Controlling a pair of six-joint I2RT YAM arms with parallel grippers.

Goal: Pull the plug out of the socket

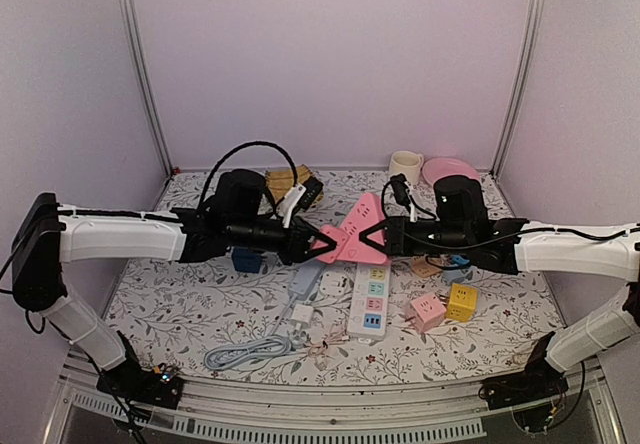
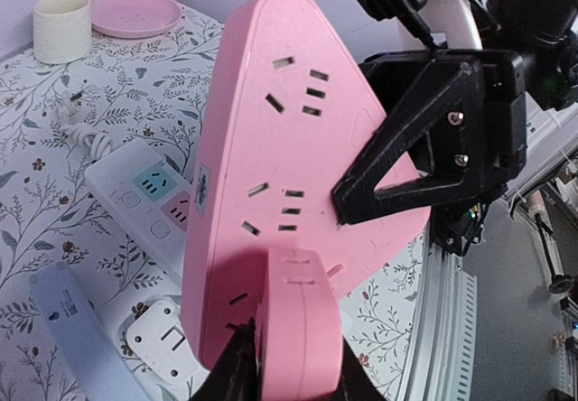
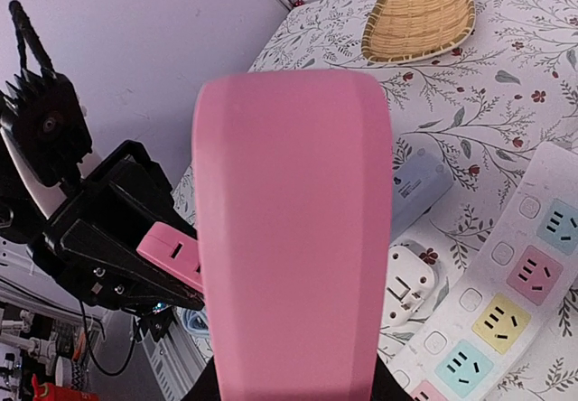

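Grey-blue cable coil [image 1: 247, 352] lies nearest the arm bases on the floral table [image 1: 180, 294]. Just past it are a white adapter [image 1: 298, 314] and a slim grey-blue strip [image 1: 305, 282]. Beside them is a long white power strip [image 1: 369, 302] with pastel panels, flat on the table, with nothing plugged in that I can see. A pink cube [image 1: 427, 311] and a yellow cube [image 1: 461, 302] sit to its right, touching each other.

Above these, mid-air at table centre, is the pink socket board [image 1: 360, 226], tilted and off the table, held between both arms. The right gripper [image 1: 372, 236] is clamped on one edge of the board, and its black triangular fingers [image 2: 415, 139] press on the outlet face. The left gripper [image 1: 322, 242] is closed tight on the pink plug [image 2: 298, 320], a blocky piece sitting against the board's lower edge. The plug touches the board, but I cannot tell whether its prongs are seated.

At the far end are a woven basket [image 3: 420, 17] on the left, and a cream cup [image 1: 405, 165] next to a pink plate [image 1: 450, 171] on the right, near the back wall.
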